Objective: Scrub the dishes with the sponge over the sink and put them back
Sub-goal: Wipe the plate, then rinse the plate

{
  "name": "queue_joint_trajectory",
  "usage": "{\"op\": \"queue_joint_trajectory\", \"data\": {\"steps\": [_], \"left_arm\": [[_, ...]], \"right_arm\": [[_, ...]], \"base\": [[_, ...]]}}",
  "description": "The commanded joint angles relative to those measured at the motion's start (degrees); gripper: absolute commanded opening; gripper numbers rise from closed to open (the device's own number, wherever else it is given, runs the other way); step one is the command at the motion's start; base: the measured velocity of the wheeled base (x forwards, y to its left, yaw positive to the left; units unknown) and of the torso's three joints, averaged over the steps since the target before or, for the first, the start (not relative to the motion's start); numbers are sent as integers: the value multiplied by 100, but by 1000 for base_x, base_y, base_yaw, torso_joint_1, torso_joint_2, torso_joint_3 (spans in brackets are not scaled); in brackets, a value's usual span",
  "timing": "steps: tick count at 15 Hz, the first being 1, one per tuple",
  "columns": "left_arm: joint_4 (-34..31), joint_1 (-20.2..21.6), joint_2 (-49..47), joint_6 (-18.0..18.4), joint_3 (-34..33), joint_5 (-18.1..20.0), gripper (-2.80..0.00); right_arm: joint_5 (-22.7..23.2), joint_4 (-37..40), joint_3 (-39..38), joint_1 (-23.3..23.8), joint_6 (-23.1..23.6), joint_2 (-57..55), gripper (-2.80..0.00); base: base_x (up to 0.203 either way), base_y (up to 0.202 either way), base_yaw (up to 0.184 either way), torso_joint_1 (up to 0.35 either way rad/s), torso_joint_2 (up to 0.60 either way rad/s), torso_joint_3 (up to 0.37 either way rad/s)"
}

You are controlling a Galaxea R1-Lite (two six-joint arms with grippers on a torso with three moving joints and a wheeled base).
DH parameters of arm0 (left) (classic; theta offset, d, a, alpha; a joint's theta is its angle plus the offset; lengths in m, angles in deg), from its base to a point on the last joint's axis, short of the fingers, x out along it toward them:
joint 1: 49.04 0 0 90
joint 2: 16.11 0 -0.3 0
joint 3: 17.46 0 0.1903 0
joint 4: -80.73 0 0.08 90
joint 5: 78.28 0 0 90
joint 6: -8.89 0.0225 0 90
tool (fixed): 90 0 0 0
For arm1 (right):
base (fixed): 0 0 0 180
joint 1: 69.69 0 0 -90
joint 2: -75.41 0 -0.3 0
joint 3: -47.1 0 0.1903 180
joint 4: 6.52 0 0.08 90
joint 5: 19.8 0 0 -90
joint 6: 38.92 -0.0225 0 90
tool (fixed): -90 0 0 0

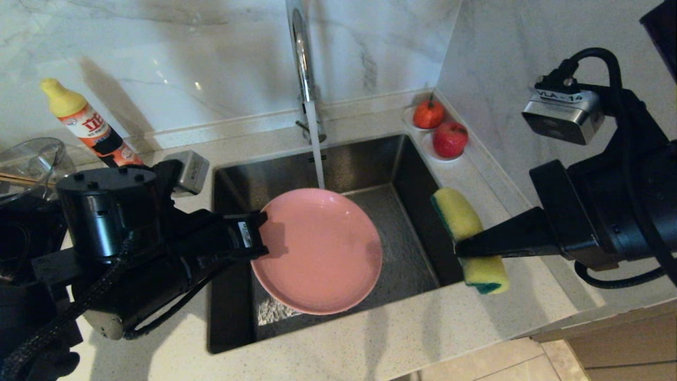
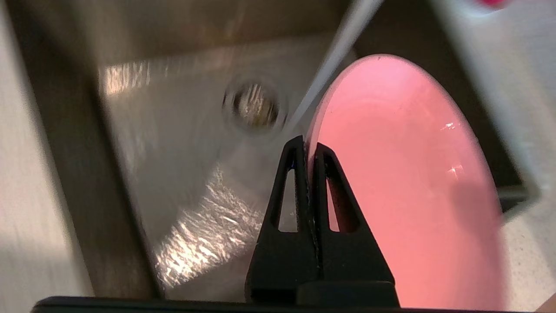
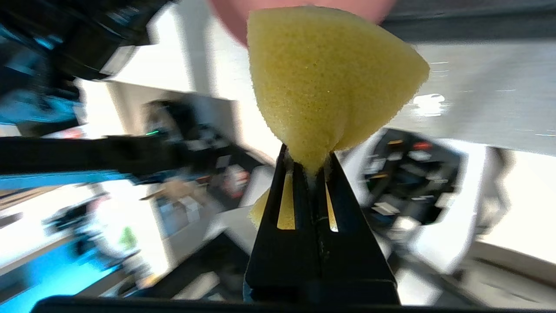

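Currently left gripper clamped tight on rim of pink plate, plate tilted over sink, tap stream falling past its far edge. Right gripper pinching yellow sponge at waist, over counter just right of sink. Two red fruits in back corner.

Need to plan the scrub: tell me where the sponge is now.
In the head view the yellow sponge is on the right, pinched at its waist by the right gripper, over the counter just beside the sink's right rim, apart from the pink plate.
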Motion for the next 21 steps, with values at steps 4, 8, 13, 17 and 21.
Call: {"op": "queue_joint_trajectory", "data": {"steps": [4,8,13,17,21], "left_arm": [[-135,729,-1066,-879,709,-1,-280],[-85,818,-1661,-1753,1393,408,-280],[303,869,-2197,-2158,1910,1184,-280],[1068,950,-2494,-2086,1954,1314,-280],[1785,1209,-2624,-1350,1857,1320,-280]], "right_arm": [[-322,24,-407,1,314,303,-280],[-361,4,-963,25,611,534,-280],[-355,-5,-1321,10,680,751,-280],[-344,-5,-1421,10,681,837,-280],[-327,-40,-1510,10,681,801,-280]], "base": [[0,0,0,0,0,0],[0,0,0,0,0,0],[0,0,0,0,0,0],[0,0,0,0,0,0],[0,0,0,0,0,0]]}}
